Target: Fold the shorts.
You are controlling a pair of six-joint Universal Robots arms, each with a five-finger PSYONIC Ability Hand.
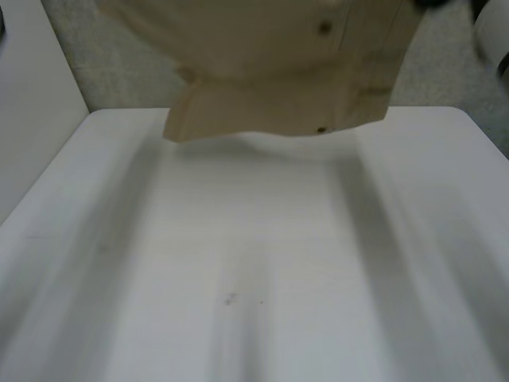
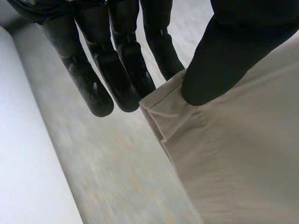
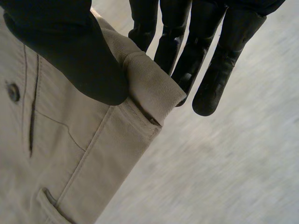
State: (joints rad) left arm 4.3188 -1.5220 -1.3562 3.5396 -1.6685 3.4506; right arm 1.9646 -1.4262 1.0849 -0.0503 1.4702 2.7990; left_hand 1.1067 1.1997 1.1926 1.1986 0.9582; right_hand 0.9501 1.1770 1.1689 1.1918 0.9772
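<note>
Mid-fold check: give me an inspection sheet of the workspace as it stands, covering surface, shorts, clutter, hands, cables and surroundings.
Surface: white table, bare apart from a few small dark specks.
Job's things: beige shorts held up and spread between both hands. The lower edge hangs at the table's far edge; whether it touches the table, cannot tell.
Clutter: nothing seen.
Hands: left hand pinches a corner of the shorts, thumb on the front and fingers behind. Right hand pinches the waistband's corner the same way.
Cables: nothing seen.
Surroundings: grey wall beyond the table; a white surface on the robot's left side.
</note>
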